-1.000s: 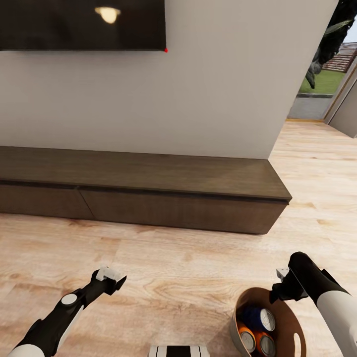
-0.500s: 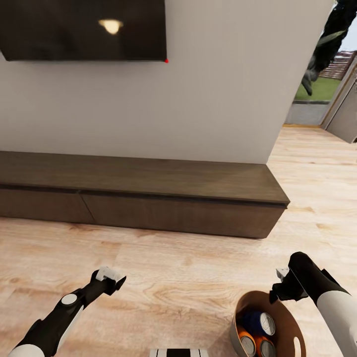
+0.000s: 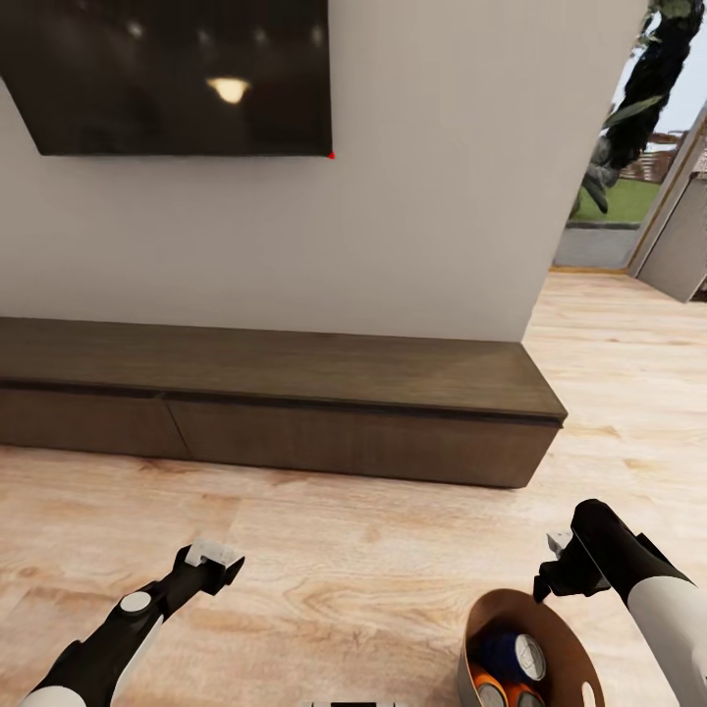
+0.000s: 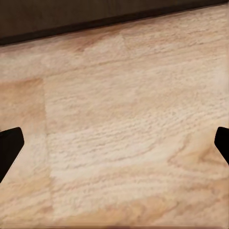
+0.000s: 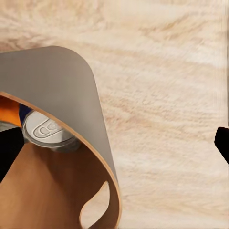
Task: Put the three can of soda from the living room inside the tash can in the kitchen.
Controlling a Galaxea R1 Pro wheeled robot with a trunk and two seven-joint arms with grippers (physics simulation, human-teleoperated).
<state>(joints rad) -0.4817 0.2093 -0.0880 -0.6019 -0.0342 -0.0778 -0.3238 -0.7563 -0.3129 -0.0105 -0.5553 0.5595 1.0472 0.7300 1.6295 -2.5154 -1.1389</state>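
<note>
A wheeled two-armed robot faces a pale living-room wall hung with a black flat television [image 3: 182,74], above a long, low dark-wood cabinet [image 3: 285,393] that sits on a light wood-plank floor [image 3: 344,570]. To the right of the wall, an opening shows green lawn and dark foliage outdoors.

In the head view the round, tapered copper-brown trash can [image 3: 486,619] stands on the floor at the robot's lower right. A blue soda can [image 3: 516,653] with a silvery top lies inside it, beside two orange soda cans [image 3: 488,687] low in the bucket. The right wrist view looks over the bucket's grey-brown outer wall [image 5: 62,90] and slot handle, with one silvery can top [image 5: 47,130] visible within.

The right gripper [image 3: 555,565] hangs just above the bucket's far rim; its dark fingertips [image 5: 223,143] sit at opposite edges of the wrist view, spread wide with nothing between them. The left gripper [image 3: 211,558] hovers over bare floor well to the left of the bucket, its fingertips [image 4: 9,143] likewise wide apart and empty, with the cabinet's dark base across the floor beyond.
</note>
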